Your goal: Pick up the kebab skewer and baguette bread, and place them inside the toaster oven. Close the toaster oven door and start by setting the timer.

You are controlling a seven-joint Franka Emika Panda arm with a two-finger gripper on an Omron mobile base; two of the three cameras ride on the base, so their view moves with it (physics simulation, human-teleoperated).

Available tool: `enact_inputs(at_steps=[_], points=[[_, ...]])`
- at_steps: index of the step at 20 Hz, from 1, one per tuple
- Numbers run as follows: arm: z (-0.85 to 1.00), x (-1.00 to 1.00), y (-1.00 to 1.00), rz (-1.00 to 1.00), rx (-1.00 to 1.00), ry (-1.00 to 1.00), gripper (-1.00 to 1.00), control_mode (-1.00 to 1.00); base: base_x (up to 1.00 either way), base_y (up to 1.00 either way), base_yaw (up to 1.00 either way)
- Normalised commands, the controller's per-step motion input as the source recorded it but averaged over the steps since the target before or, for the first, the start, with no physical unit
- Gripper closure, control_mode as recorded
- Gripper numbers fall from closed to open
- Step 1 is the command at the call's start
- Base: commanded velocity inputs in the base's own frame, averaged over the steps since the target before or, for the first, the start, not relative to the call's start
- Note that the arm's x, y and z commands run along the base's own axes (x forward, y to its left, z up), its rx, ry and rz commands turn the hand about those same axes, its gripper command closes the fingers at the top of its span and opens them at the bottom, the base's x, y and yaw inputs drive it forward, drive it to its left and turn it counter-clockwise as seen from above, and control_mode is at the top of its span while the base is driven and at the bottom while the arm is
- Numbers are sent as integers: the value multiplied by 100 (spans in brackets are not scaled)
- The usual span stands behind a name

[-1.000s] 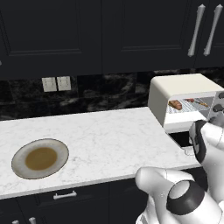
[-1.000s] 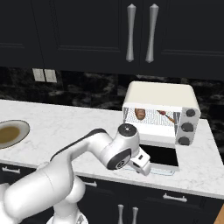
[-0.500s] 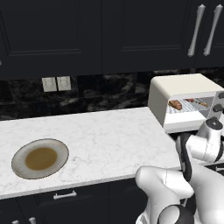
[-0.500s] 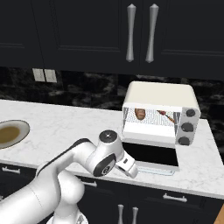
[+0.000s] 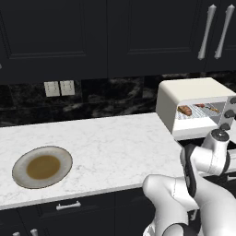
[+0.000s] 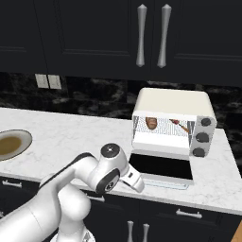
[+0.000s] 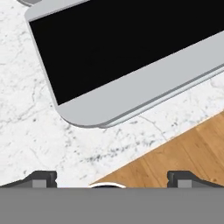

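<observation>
The cream-white toaster oven (image 6: 172,105) (image 5: 193,92) stands on the counter at the right. Its door (image 6: 160,166) (image 7: 131,43) is folded down flat, dark glass up, with the pale handle (image 7: 153,94) along its front edge. On the wire rack inside lie the baguette bread (image 6: 151,123) (image 5: 185,110) at the left and the kebab skewer (image 6: 178,125) (image 5: 207,108) at the right. My gripper (image 7: 112,179) is open and empty. It hovers low over the counter's front edge, just off the door's near corner, looking down at it.
Three dark knobs (image 6: 203,137) run down the oven's right side. An empty plate (image 5: 42,167) (image 6: 9,144) sits far left on the marble counter (image 5: 115,147). Wooden floor (image 7: 183,148) shows past the counter edge. Dark cabinets hang above.
My arm has drawn back from the oven and sunk toward the counter's front edge by the open door. The jaws stayed open, and the food and door have not moved.
</observation>
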Motion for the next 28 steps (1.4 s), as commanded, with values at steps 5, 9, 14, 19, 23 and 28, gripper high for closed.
enact_inputs(at_steps=[5, 9, 14, 19, 23, 28], points=[[-5, 23, 8, 0, 0, 0, -100, -100, 0, 0, 0], [-23, 7, 4, 0, 0, 0, -100, -100, 0, 0, 0], [-29, 2, 17, 0, 0, 0, -100, -100, 0, 0, 0], [-31, 26, 18, 0, 0, 0, -100, -100, 0, 0, 0], [-41, 23, 18, 0, 0, 0, -100, -100, 0, 0, 0], [-41, 23, 12, 0, 0, 0, -100, -100, 0, 0, 0]])
